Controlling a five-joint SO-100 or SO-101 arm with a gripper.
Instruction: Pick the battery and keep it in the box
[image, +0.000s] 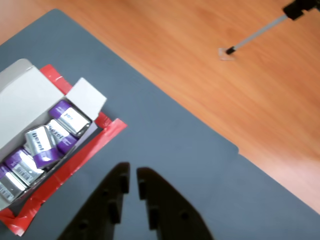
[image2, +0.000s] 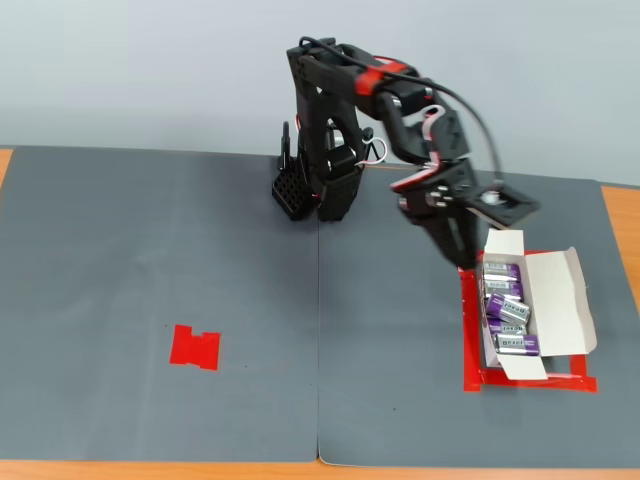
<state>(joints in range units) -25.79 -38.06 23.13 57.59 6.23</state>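
Currently the black two-finger tool (image: 133, 177) hangs just beside the small shallow white cardboard box (image2: 556, 300), on the side facing the arm base in the fixed view, with its jaws nearly together and nothing between them; the wrist view shows only a narrow gap and no load. The box sits inside a red tape frame (image2: 470, 340) on the dark grey bench (image2: 150, 250) mat and holds several small rectangular purple-and-silver batteries (image: 50, 140), lying close together, some tilted against their neighbours. No battery is visible outside the box in either view; the flat red tape patch (image2: 195, 347), well apart from the box toward the left of the fixed view, is bare. Judged from this, the placing step appears complete for the present cycle. To do the step well, lift the tool clear of the box before swinging away, keeping the fingers off the upright fold-out flap (image: 85, 97), which is light and would shift the box out of the tape frame if struck. Lettering on the battery labels reads roughly "Bexel" in dark type on silver; a barcode shows on one end label. Smaller print is not legible.
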